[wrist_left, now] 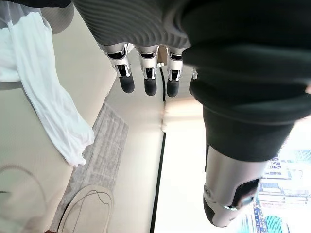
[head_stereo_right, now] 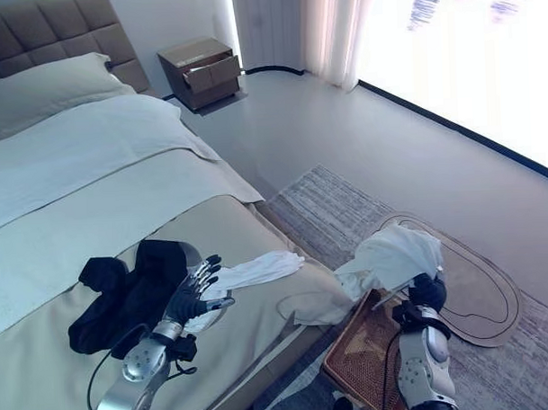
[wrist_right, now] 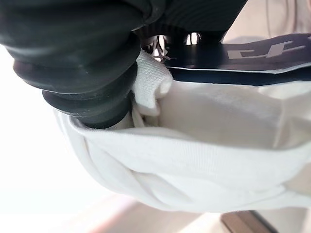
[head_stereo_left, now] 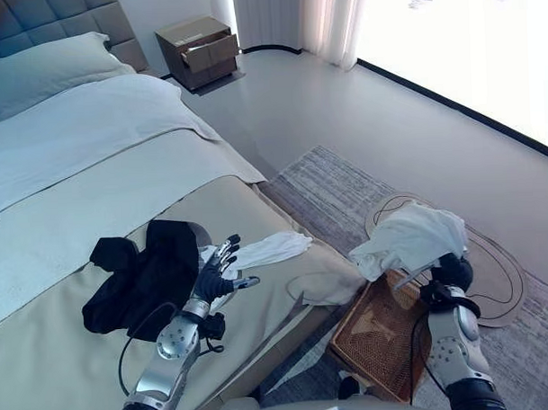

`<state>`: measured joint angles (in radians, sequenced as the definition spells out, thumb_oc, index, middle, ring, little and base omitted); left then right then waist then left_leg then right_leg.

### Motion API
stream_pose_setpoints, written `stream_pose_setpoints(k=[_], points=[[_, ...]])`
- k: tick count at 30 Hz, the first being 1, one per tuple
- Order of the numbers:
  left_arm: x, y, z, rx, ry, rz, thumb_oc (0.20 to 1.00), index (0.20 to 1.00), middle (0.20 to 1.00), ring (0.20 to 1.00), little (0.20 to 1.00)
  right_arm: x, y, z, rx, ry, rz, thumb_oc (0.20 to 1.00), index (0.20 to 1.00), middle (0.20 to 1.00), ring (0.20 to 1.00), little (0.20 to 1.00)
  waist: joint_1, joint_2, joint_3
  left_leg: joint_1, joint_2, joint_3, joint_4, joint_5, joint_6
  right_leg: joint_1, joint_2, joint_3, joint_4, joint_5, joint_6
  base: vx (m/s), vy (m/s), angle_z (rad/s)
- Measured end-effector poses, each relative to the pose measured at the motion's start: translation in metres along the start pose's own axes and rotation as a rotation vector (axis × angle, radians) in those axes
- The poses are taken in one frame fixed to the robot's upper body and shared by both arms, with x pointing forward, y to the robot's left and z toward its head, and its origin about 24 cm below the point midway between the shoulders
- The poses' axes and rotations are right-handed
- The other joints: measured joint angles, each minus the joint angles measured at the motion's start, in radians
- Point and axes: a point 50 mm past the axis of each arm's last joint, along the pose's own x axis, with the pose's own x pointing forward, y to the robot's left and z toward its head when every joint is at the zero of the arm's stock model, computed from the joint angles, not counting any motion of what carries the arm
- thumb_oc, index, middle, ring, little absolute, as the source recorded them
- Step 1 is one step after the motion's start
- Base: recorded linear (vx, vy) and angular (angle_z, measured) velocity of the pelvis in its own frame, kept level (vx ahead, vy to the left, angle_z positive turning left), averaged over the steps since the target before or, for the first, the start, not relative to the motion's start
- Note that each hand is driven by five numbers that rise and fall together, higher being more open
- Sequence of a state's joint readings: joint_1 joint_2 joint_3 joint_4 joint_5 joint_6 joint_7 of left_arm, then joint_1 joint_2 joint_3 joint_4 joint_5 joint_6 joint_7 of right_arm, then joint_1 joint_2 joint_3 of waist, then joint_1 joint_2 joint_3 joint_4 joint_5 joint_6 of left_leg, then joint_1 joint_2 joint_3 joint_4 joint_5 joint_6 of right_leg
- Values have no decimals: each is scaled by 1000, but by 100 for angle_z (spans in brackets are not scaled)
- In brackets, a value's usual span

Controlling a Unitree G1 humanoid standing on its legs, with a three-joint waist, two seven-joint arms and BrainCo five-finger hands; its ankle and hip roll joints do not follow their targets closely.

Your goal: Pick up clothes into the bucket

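The right hand pinches 1 white garment directly above the woven basket, not yet dropped in. 2 pieces remain on the bed beside the basket: black clothes and a white sleeve. The left hand hovers there, fingers spread.

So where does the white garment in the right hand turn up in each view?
Left eye view: white garment bunched on the right hand, above the wicker basket.
Right eye view: the same.
Left wrist view: not in it.
Right wrist view: close up.
Shared landmark: the basket.
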<state>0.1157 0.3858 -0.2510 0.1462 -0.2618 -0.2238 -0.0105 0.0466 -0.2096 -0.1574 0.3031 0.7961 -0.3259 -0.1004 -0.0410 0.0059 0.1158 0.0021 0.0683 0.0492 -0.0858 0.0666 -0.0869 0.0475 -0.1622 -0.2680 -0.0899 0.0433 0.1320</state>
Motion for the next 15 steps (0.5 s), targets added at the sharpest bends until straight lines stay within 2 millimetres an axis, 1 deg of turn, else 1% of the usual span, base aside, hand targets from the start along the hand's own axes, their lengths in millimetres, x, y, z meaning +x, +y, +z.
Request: stream_pose_setpoints(k=[2,4,7,8,9,10,12,13,14,15], points=[[0,0,0,-18,-1,7,1000,1000,1000,1000,1000,-1,-6,-2,-6,7,-31,200,200,200,200,200,-7,0,0,-1,0,4,0,0,0,-5,1,6,0,0,0,-14,-6,-11],[-1,-2,-2,-55,5,14,1000,1000,1000,1000,1000,-3,-14,-6,-17,28,-74,200,200,200,200,200,-25,0,0,-3,1,10,0,0,0,-13,0,13,0,0,0,-61,-4,-10],[-1,-2,-3,-90,3,21,1000,1000,1000,1000,1000,-3,-16,-8,-26,34,-96,200,200,200,200,200,-24,4,2,-31,3,35,12,0,0,-56,-1,40,13,2,2,-136,2,-24],[-1,-2,-2,-95,2,23,1000,1000,1000,1000,1000,-3,-17,-7,-47,34,-102,200,200,200,200,200,-30,12,10,-43,2,37,16,1,1,-71,-1,43,14,5,6,-186,15,-15],[1,-2,-1,-102,-5,22,1000,1000,1000,1000,1000,-2,-17,-8,-59,34,-108,200,200,200,200,200,-29,12,14,-62,3,40,34,0,1,-94,-6,47,35,4,6,-281,33,-23],[4,-1,4,-116,-29,26,1000,1000,1000,1000,1000,3,-13,-6,-68,25,-99,200,200,200,200,200,-27,14,48,-74,3,57,56,0,1,-122,-9,67,65,1,6,-165,29,-28],[9,0,11,-122,-66,34,1000,1000,1000,1000,1000,13,-4,-1,-84,1,-82,200,200,200,200,200,-28,21,89,-103,3,70,85,-8,11,-168,-16,89,107,-14,5,-162,1,-31],[14,1,17,-123,-96,37,1000,1000,1000,1000,1000,22,4,5,-96,-24,-66,200,200,200,200,200,-28,32,131,-133,3,83,107,-13,17,-211,-20,102,150,-18,4,-187,-9,-26],[19,3,24,-117,-122,41,1000,1000,1000,1000,1000,28,10,9,-90,-41,-59,200,200,200,200,200,-30,31,159,-162,3,87,133,-16,19,-256,-26,114,187,-25,3,-175,-8,-27],[25,4,33,-112,-159,48,1000,1000,1000,1000,1000,36,20,14,-78,-60,-52,200,200,200,200,200,-33,30,206,-194,4,95,163,-26,25,-302,-30,125,238,-38,-1,-151,-22,-20]])
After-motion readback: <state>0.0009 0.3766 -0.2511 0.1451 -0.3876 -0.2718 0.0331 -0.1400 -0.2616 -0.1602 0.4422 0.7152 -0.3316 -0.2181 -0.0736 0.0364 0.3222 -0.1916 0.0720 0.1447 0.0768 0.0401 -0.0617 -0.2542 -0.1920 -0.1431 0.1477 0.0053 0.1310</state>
